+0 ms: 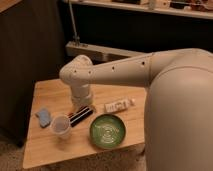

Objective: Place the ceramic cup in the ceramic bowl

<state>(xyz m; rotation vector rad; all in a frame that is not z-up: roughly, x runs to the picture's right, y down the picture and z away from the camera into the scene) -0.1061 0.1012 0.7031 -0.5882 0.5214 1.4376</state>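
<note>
The cup [60,126] stands on the worktop [50,150], left of the empty bowl [107,131]. The claw [80,115] is above the worktop near the cup, its state unclear.

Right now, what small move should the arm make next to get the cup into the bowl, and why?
Probably ease the gripper a little toward the ceramic cup. The cup stands upright on the table, apart from the ceramic bowl, and the gripper hangs well above the table near the cup.
</note>
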